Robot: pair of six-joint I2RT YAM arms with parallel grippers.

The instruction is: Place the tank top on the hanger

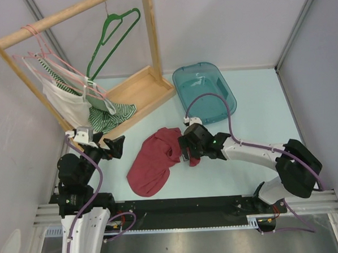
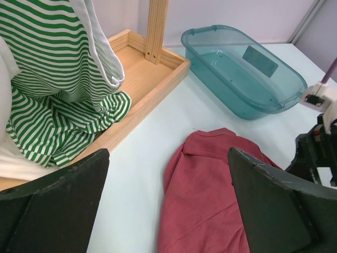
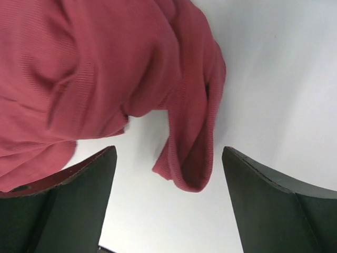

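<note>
The red tank top (image 1: 156,161) lies crumpled near the bench's front edge. The green hanger (image 1: 110,41) hangs bare on the rack (image 1: 67,15) at the far left corner. The right gripper (image 1: 187,153) sits wide open over the top. The left gripper (image 1: 117,147) is wide too, holding nothing. Nothing looks done yet.

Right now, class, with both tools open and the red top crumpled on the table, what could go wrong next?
1. The right tool hovers open over a folded strap of the tank top; closing may pinch several layers, so it lifts bunched.
2. The hanger hangs on the rack close to the striped garment; reaching for it may snag that.
</note>
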